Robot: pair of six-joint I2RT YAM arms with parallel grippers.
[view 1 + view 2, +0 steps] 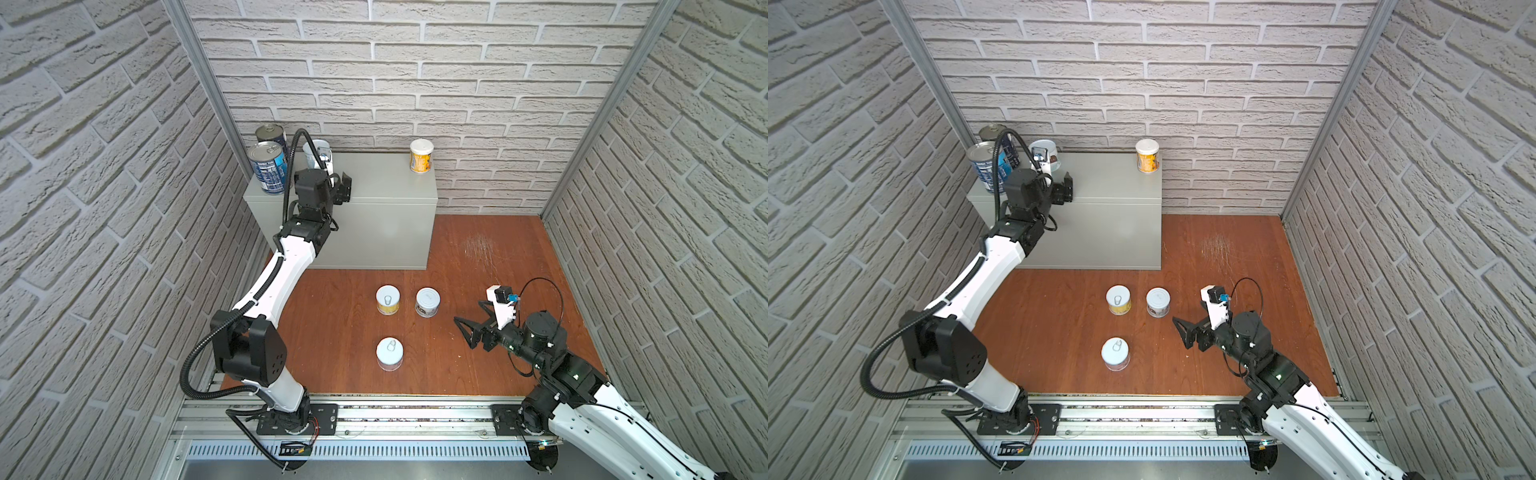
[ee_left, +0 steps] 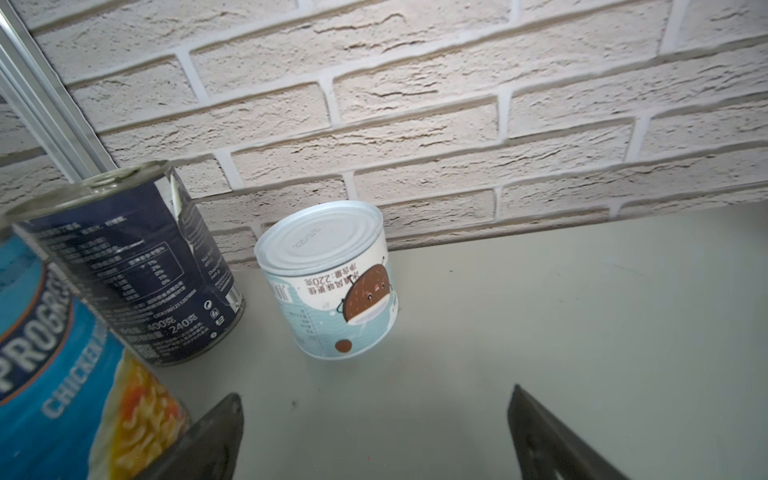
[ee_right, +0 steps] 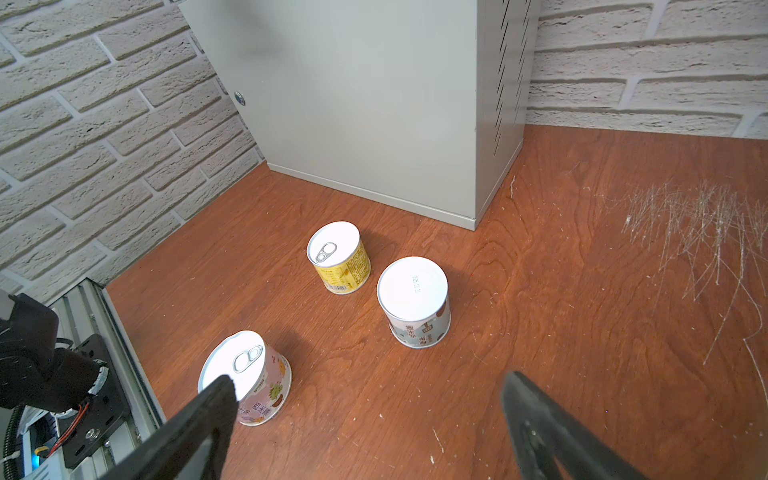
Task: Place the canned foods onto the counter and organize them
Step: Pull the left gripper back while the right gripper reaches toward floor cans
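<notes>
Counter (image 1: 382, 178) holds four cans (image 1: 422, 156)

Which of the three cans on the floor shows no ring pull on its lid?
The grey-labelled can; the yellow can and the pink-labelled can both show ring pulls.

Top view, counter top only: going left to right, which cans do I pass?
Front dark-blue soup can → white-lidded can with pale-blue label → yellow-labelled can. The rear dark-blue can overlaps the front one sideways, so it is left out.
</notes>
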